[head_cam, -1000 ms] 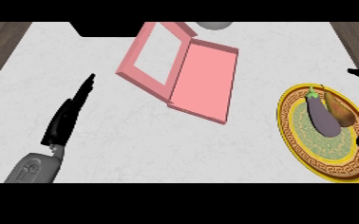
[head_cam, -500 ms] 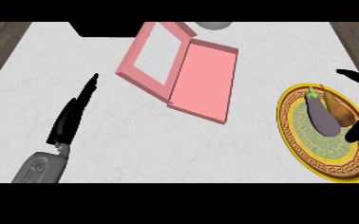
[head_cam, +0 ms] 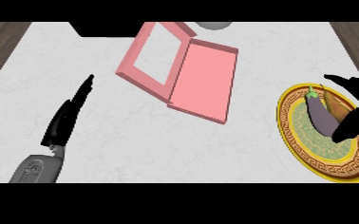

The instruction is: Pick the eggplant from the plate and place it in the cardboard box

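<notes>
A purple eggplant with a green stem lies on a round yellow-rimmed plate at the right of the counter. My right hand comes in from the right edge over the plate. Its fingers show past the eggplant's far end and its thumb lies at the near end, so the hand straddles the eggplant and stays open. The pink cardboard box lies open in the middle, its lid folded out to the left. My left hand rests open on the counter at lower left, fingers straight.
A grey round object and a black block sit at the counter's far edge behind the box. Bare white counter stretches between my left hand, the box and the plate.
My right hand has come further in from the right edge, over the plate and around the eggplant. My left hand has hardly shifted. The eggplant and box lie where they were.
</notes>
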Available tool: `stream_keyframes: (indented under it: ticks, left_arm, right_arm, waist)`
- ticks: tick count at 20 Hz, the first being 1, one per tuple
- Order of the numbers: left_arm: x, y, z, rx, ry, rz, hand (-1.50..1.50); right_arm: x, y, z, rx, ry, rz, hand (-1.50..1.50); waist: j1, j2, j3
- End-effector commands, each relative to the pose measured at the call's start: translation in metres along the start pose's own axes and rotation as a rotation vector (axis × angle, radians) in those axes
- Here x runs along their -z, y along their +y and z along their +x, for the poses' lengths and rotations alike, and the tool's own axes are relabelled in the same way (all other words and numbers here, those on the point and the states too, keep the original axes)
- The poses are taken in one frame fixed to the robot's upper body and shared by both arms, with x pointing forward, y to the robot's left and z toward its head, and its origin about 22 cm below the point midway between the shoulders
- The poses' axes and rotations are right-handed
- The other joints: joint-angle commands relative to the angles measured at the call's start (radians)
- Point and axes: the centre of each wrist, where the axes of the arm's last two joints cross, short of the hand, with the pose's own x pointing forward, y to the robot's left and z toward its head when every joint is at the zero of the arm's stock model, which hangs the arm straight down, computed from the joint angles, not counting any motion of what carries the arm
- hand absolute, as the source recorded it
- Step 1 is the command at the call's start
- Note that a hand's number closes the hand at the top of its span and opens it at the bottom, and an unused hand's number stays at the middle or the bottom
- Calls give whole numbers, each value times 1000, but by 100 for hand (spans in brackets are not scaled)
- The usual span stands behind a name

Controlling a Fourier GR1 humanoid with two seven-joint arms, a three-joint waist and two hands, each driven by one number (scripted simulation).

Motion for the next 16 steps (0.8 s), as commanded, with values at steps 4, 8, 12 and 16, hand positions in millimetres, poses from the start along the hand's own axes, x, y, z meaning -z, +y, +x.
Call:
stream_keyframes:
  ticks: [4, 8, 12, 16]
  left_arm:
    - [0, 5, 1, -3, 16, -7, 0]
    - [6, -8, 0, -6, 6, 0, 0]
    - [-11, -4, -2, 6, 3, -7, 0]
    - [9, 0, -6, 9, -7, -7, 0]
  right_arm:
    - [17, 5, -2, 0, 13, 3, -150]
    - [23, 26, 2, 35, -18, 48, -150]
    - [32, 32, 11, 6, -6, 66, -150]
    - [38, 18, 16, 34, -20, 60, -150]
  waist:
    - [0, 0, 0]
    - [-2, 0, 0]
    - [0, -1, 0]
    - [-1, 0, 0]
